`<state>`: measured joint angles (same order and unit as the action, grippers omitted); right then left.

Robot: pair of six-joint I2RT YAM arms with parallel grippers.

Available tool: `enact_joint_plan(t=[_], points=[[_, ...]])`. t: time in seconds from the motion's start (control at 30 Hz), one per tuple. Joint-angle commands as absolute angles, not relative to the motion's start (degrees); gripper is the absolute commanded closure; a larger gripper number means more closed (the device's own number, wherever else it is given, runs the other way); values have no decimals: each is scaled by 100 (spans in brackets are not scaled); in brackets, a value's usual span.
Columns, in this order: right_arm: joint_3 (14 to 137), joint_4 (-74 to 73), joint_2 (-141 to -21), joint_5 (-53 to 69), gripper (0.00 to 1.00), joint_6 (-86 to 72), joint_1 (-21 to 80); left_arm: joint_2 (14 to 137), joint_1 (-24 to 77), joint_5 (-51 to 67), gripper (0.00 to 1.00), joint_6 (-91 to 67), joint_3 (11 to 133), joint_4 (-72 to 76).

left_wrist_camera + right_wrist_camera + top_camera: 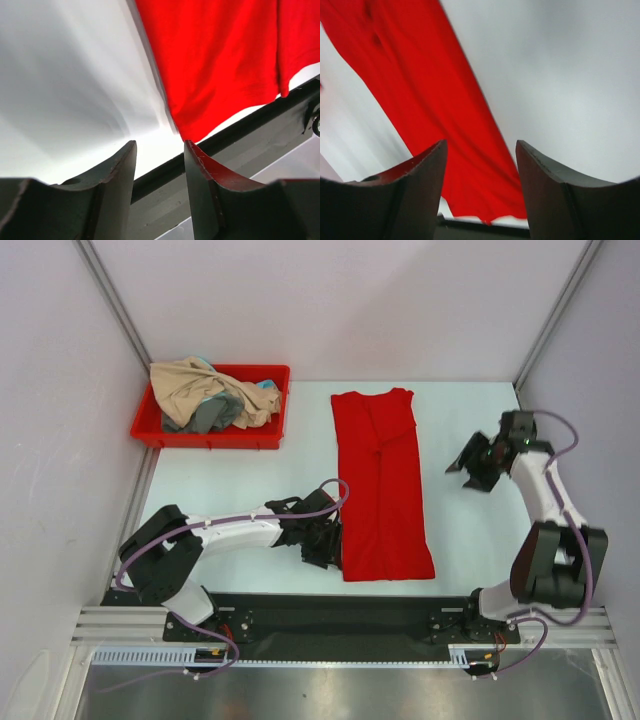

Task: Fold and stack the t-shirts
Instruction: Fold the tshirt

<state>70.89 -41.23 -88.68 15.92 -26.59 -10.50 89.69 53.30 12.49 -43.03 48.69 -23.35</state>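
The white bench [240,495] carries everything here. On its middle lies the red shirt [380,485], already folded lengthwise into a long narrow strip with the collar at the far end and the hem near the arms; I think it lies this way so that the next fold can go across its length. At the far left corner stands the red tray [150,428], and inside it the other shirts [210,395], beige, grey and light blue, are heaped unfolded, waiting for their turn. The left gripper [322,538] stays low just beside the near left corner of the red shirt, and its fingers [117,175] are released and hold nothing. The right gripper [478,462] hovers to the right of the shirt, apart from it, and its fingers [420,185] are also spread with no cloth between them.
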Motion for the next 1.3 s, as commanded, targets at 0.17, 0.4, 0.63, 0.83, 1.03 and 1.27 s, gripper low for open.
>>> enact_joint_plan(t=[0.17,0.4,0.63,0.83,1.03,1.27], points=[[4407,-5001,-6857,1512,51,-2758,-520,9184,5326,1564,52,-4412,5080,-2110],[3685,-4843,-6592,1731,52,-3559,237,9492,5309,1784,51,-4886,5150,-1855],[3375,-4808,-6443,1187,49,-3700,632,9536,5282,1740,46,-5132,5186,-1837],[3138,-4667,-6504,1152,45,-3797,773,9676,5273,1872,44,-5352,5133,-1688],[2927,-4430,-6592,1090,45,-3823,791,9835,5273,1881,46,-5432,5098,-1714],[2962,-4289,-6583,1019,46,-3858,826,9905,5273,1872,49,-5546,5010,-1951]])
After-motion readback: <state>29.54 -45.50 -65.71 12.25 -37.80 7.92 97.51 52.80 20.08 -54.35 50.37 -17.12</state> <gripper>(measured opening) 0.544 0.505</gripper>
